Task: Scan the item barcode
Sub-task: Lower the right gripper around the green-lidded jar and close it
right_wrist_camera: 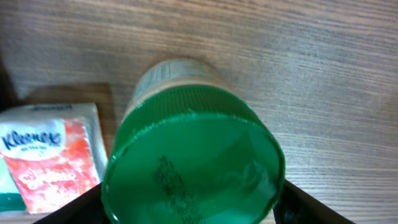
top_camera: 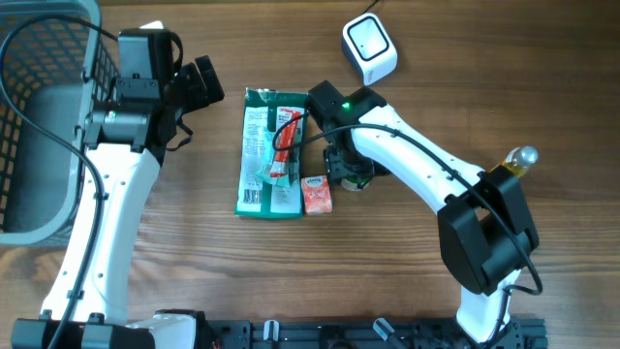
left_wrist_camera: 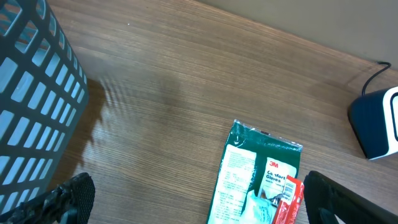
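Right wrist view gives us the green-lidded jar (right_wrist_camera: 193, 155) on the wood-grain table (right_wrist_camera: 336, 62), squarely between the black fingers (right_wrist_camera: 65, 208) of the right gripper (right_wrist_camera: 186, 208), its round ribbed plastic lid filling the gap so we cannot tell whether they pinch it, beside a glossy Kleenex packet (right_wrist_camera: 50, 155), while the left gripper (left_wrist_camera: 205, 199) gapes wide, holding nothing.

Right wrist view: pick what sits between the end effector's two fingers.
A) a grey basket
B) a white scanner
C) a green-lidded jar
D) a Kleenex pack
C: the green-lidded jar fills the gap between the fingers of the right end effector, while the Kleenex pack lies off to one side on the wood.
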`<state>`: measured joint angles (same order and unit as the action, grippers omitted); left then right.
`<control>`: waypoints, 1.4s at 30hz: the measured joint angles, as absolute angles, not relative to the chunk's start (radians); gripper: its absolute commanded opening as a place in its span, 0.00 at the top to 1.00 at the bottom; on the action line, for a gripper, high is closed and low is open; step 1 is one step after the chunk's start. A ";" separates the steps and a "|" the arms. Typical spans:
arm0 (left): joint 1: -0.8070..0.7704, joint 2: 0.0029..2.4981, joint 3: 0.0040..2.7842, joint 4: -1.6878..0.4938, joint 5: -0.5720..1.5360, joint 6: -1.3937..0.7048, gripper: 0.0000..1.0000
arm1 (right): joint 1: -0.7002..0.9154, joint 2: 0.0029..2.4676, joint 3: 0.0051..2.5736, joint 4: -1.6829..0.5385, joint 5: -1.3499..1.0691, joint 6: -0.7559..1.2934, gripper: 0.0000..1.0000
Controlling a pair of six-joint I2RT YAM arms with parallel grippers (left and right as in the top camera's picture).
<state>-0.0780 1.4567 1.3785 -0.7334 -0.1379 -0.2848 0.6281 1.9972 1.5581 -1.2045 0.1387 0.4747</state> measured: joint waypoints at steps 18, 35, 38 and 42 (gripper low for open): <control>-0.078 1.457 1.378 -0.733 -0.138 -0.285 0.00 | 0.580 1.997 1.556 -1.113 0.130 0.400 0.32; -0.078 1.457 1.378 -0.733 -0.138 -0.285 0.00 | 0.549 1.993 1.545 -1.141 -0.001 0.315 0.36; -0.078 1.457 1.378 -0.733 -0.138 -0.284 0.00 | 0.549 1.993 1.543 -1.155 -0.003 0.333 0.20; -0.078 1.457 1.378 -0.733 -0.138 -0.284 0.00 | 0.549 1.993 1.538 -1.141 -0.009 0.355 0.00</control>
<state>-0.0780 1.4567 1.3785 -0.7334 -0.1379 -0.2840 0.5491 1.9934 1.5375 -1.1412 -0.0090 0.3550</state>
